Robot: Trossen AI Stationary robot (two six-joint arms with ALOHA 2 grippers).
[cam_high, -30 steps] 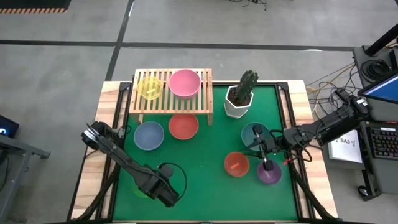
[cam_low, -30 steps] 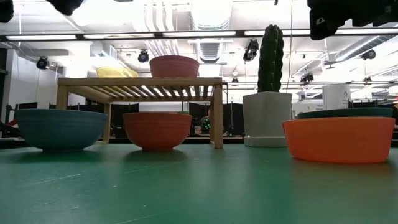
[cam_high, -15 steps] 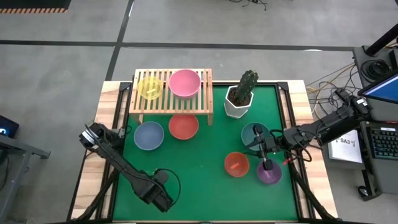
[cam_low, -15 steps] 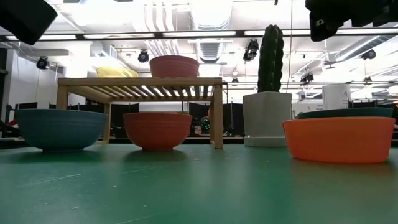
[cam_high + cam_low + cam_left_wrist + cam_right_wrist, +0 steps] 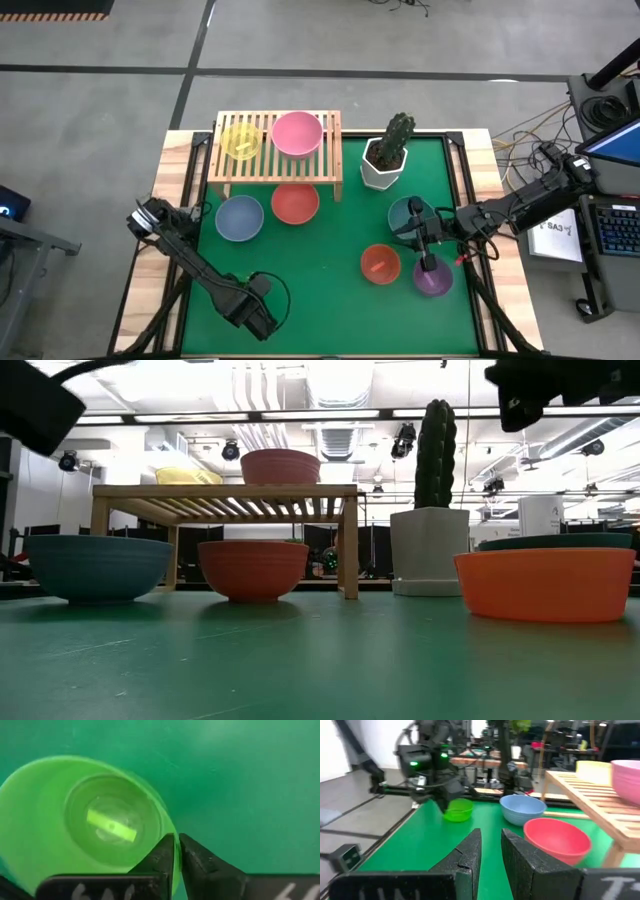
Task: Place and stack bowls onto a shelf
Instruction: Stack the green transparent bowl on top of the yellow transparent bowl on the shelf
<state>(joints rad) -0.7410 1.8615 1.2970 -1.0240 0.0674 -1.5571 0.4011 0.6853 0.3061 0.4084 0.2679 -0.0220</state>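
Left claw sits low over the near-left part of the worktop, its fingers pinched almost together on the wall of the lime green bowl, one finger inside the rim and one outside. The bowl looks thin-walled, light, smooth plastic; judged stiff enough for a rim pinch, but slick, so it may swing or slip if tilted, and a bite further down the wall would likely hold better. Beyond this claw, toward the far edge, stand the blue-grey bowl and the coral-red bowl, side by side just in front of the shelf. The shelf's slatted top carries the yellow bowl and the pink bowl, next to each other; the bars should seat a bowl foot steadily only if it is set down flat. Right claw hangs above the right side with a narrow gap between its fingers, holding nothing. The teal bowl lies just under and beside it, the red-orange bowl and the purple bowl on its near side, close together.
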